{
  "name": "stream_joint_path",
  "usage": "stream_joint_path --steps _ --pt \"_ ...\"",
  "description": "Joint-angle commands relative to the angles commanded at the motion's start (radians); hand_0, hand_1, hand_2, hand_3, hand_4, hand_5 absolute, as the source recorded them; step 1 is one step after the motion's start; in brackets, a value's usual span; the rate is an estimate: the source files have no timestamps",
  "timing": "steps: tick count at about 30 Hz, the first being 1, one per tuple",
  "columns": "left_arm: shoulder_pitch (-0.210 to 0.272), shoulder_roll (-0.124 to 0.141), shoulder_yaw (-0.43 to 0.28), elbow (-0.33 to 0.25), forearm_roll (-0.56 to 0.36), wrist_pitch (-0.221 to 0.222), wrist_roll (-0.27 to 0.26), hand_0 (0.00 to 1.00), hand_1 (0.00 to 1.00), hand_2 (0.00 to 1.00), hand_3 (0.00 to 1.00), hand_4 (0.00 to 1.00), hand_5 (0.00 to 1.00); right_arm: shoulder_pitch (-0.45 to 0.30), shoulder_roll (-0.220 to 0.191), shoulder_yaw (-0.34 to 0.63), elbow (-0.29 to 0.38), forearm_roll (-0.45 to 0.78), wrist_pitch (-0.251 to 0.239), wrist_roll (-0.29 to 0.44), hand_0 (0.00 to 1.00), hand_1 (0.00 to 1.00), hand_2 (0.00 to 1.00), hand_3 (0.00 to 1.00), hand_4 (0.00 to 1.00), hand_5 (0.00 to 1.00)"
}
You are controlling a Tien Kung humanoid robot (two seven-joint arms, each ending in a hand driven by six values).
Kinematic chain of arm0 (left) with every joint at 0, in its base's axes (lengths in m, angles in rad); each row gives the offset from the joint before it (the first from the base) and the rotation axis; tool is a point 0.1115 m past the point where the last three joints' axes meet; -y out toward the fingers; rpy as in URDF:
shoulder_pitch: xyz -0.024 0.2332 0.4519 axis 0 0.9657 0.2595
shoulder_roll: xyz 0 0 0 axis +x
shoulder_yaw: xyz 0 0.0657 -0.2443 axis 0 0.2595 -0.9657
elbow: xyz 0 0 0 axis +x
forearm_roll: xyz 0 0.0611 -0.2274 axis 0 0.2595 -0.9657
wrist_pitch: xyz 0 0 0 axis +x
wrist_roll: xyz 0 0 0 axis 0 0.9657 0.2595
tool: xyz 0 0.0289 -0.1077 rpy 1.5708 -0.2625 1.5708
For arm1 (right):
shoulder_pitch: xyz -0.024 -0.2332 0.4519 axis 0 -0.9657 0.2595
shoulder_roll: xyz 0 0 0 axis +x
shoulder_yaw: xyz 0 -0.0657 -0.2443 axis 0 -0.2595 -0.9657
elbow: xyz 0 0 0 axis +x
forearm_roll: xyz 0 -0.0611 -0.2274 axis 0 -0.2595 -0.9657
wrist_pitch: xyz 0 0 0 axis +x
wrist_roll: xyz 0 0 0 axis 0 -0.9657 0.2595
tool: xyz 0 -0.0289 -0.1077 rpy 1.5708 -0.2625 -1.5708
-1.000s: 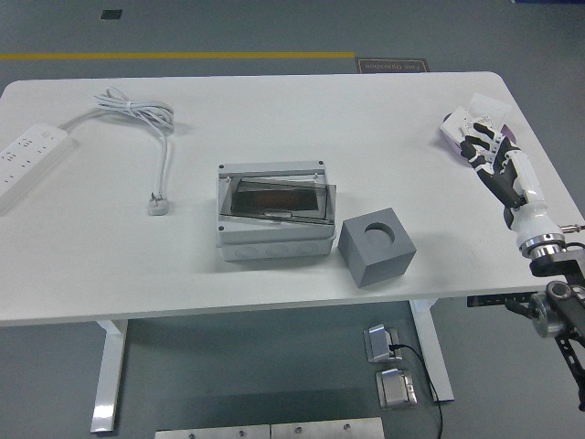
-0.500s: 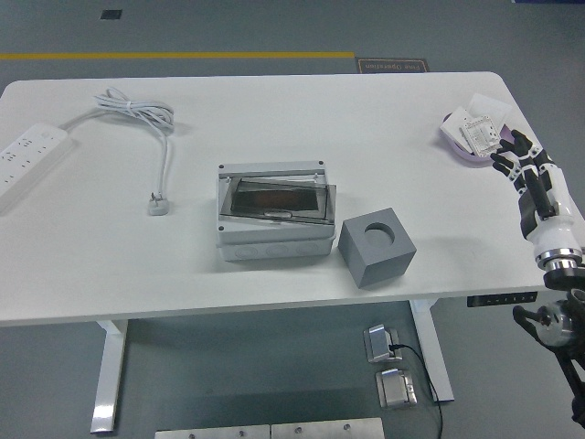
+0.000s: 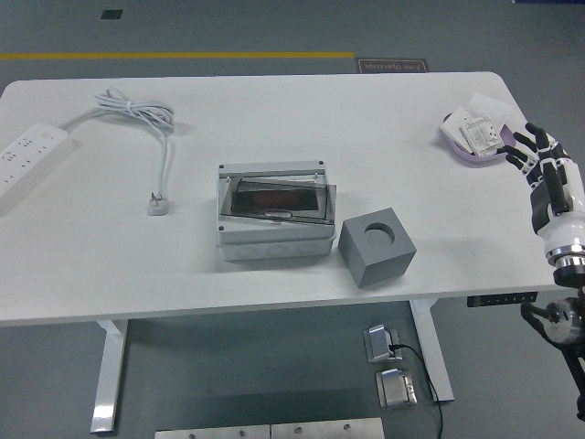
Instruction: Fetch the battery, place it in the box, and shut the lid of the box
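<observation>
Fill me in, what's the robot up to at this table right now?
Nothing is being held. The right hand hangs at the table's right edge, fingers spread, beside a small purple dish with white packets. The grey box with a smoky lid sits mid-table, and a grey cube with a round hole touches its right corner. A white power strip and its cable lie far left. No left arm visible.

Grey box (image 3: 274, 215) mid-table, smoky lid partly open.
</observation>
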Motion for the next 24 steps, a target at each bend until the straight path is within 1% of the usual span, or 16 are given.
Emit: stream_joint_path --steps 8,15,18,21,22,24 --pt "0.002 0.000 0.000 0.000 -0.005 0.001 0.000 0.630 0.703 0.616 0.590 0.602 0.146 -0.004 -0.002 0.014 0.004 -0.007 -0.006 0.000 0.789 0.703 0.745 0.743 0.937 0.758" --pt "0.006 0.000 -0.006 0.000 -0.001 0.003 0.003 0.630 0.703 0.615 0.591 0.603 0.147 0.002 -0.005 0.013 0.009 -0.019 -0.028 0.001 0.791 0.702 0.743 0.738 0.939 0.761" --pt "0.007 -0.001 -0.009 0.000 0.002 0.004 0.004 0.631 0.703 0.615 0.594 0.605 0.154 0.005 -0.004 0.010 0.008 -0.014 -0.030 0.007 0.789 0.700 0.741 0.733 0.940 0.756" --pt "0.006 -0.003 -0.010 0.000 0.004 0.004 0.005 0.631 0.703 0.615 0.594 0.605 0.154 0.007 -0.003 0.012 0.004 0.013 -0.025 0.030 0.789 0.700 0.741 0.733 0.940 0.756" --pt "0.006 -0.004 -0.010 0.000 0.004 0.005 0.005 0.632 0.702 0.615 0.596 0.606 0.156 0.008 -0.002 0.015 0.003 0.022 -0.022 0.038 0.789 0.698 0.740 0.732 0.907 0.564" --pt "0.005 -0.004 -0.011 0.000 0.005 0.006 0.004 0.632 0.702 0.615 0.596 0.606 0.156 0.010 -0.001 0.018 0.004 0.024 -0.024 0.041 0.789 0.698 0.740 0.732 0.907 0.564"
